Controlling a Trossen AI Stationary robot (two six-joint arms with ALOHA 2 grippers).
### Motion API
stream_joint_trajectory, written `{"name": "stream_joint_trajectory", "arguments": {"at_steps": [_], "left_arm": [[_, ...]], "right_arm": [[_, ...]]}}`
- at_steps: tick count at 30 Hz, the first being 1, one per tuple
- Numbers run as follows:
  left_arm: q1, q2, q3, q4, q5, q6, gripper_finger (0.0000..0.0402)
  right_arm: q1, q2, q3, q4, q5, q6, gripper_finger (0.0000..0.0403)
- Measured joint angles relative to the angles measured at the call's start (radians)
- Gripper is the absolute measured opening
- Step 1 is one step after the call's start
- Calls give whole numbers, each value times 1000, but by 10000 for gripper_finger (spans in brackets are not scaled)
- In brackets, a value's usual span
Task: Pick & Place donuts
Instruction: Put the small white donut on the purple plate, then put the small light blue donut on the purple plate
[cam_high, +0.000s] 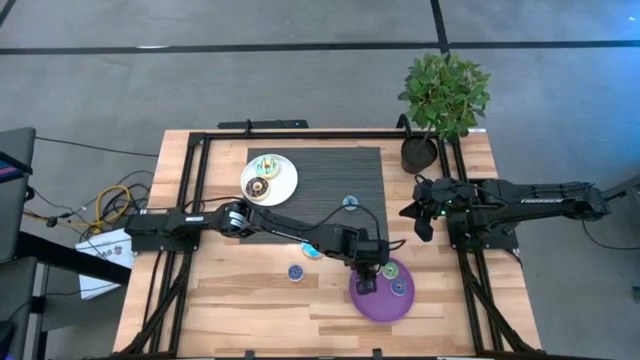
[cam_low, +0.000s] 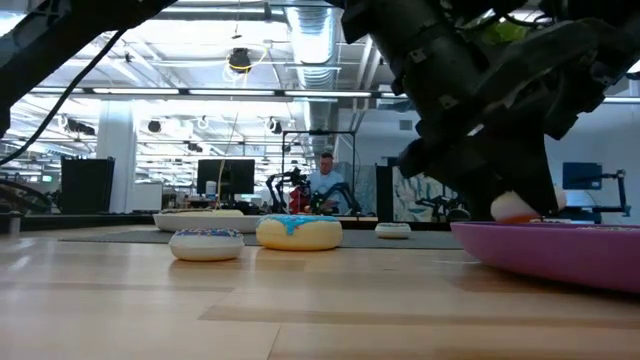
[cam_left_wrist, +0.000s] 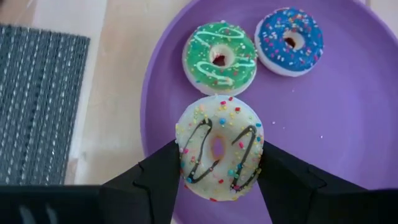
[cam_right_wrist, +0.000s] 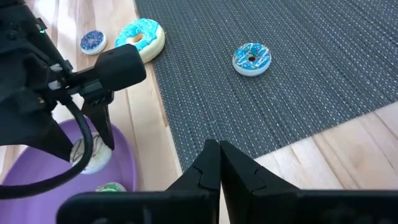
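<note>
Right now the left claw (cam_left_wrist: 217, 163) pinches a cream donut (cam_left_wrist: 219, 147) over the purple plate (cam_left_wrist: 348, 124), beside a green donut (cam_left_wrist: 219, 58) and a blue donut (cam_left_wrist: 290, 41); the right claw (cam_right_wrist: 219, 163) waits pressed together above bare wood beside the desk's mat (cam_right_wrist: 298, 93)

Even, bright overhead light is falling across the table (cam_high: 250, 300), casting only soft shadows. In the low view, ceiling lamps (cam_low: 238, 60) are glaring, the near arm (cam_low: 470, 90) is showing dark and blurred against them, and the foreground tabletop is lying out of focus.
</note>
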Motion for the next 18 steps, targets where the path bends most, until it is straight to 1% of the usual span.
{"name": "stream_joint_trajectory", "arguments": {"at_steps": [5, 8, 18], "left_arm": [[0, 0, 0, -1, -19, -25, 188], [0, 0, 0, -1, -29, -25, 195], [0, 0, 0, -3, -28, -25, 261]], "right_arm": [[0, 0, 0, 0, -2, 0, 0], [0, 0, 0, 0, -3, -1, 0], [0, 0, 0, 0, -4, -9, 0]]}}
